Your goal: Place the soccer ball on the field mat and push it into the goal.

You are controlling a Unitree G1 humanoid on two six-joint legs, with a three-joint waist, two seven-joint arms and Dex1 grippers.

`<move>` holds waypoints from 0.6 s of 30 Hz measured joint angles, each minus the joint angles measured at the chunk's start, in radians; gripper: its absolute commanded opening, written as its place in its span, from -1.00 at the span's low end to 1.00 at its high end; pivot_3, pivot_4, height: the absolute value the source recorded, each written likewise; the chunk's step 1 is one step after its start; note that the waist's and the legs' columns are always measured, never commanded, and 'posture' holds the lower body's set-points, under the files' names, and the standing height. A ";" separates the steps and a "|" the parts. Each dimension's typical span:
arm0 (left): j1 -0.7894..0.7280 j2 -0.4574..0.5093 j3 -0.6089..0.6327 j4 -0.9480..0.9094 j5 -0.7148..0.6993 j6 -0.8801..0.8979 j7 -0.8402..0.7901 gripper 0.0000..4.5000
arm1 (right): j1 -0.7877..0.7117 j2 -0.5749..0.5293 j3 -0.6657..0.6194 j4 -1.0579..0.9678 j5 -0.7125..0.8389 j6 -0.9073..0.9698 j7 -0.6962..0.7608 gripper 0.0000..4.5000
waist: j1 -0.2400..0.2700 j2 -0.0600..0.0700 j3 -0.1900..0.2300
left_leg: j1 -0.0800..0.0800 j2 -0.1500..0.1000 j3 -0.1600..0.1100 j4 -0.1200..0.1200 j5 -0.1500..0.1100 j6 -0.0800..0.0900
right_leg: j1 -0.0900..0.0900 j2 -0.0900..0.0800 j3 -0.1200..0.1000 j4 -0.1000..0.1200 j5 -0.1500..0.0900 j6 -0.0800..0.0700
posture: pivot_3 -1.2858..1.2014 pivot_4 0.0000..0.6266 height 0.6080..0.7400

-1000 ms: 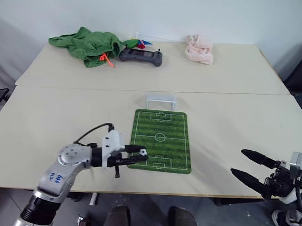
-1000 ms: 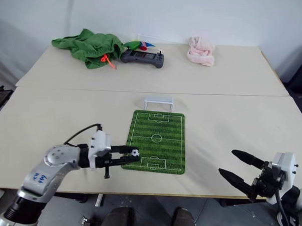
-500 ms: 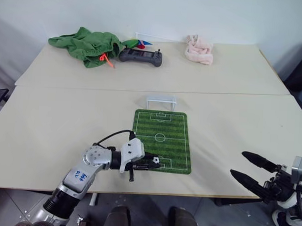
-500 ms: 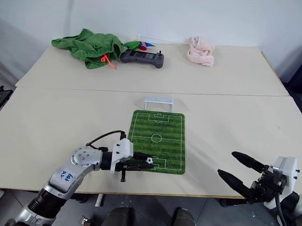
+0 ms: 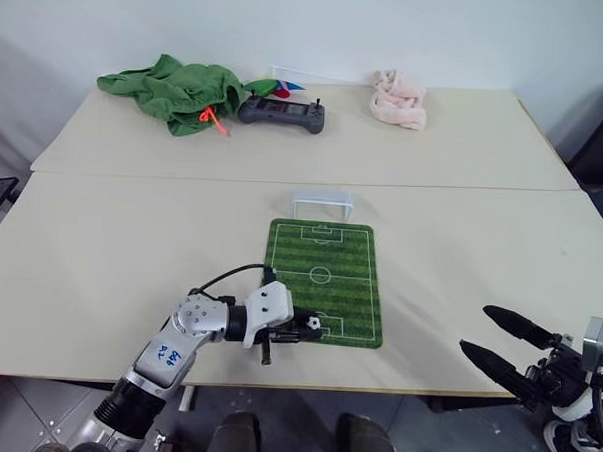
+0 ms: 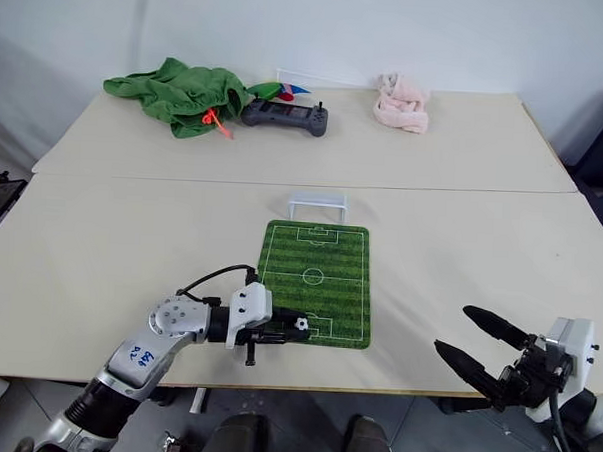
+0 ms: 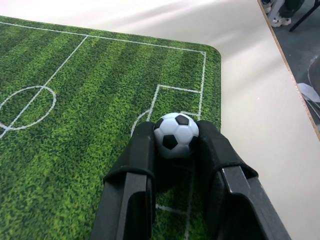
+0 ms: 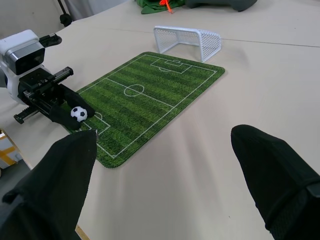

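Soccer ball (image 7: pixel 175 135) pinched btwn left jaws, over field mat (image 7: pixel 75 100).

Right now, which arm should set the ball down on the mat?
Left. Its fingers already grip the soccer ball over the field mat near end; the right gripper hangs open off to the side.

The two head views look forward and down from above the near edge of the counter (image 5: pixel 101 237), taking in its whole top to the far wall; they share nearly the same scene, slightly offset sideways. The left wrist view sits very close above the field mat (image 7: pixel 75 100), looking along its jaws. The right wrist view looks from low over the counter across the mat toward the goal (image 8: pixel 187 41).
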 measured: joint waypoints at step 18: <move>-0.008 -0.017 0.001 0.013 0.013 -0.009 0.021 0.99 | -0.006 -0.001 -0.011 0.051 -0.015 -0.025 0.002 1.00 | -0.002 0.000 0.000 | -0.001 0.000 0.000 0.005 -0.002 0.002 | 0.001 0.000 0.001 -0.001 0.000 0.000 | 0.03 -0.52 1.00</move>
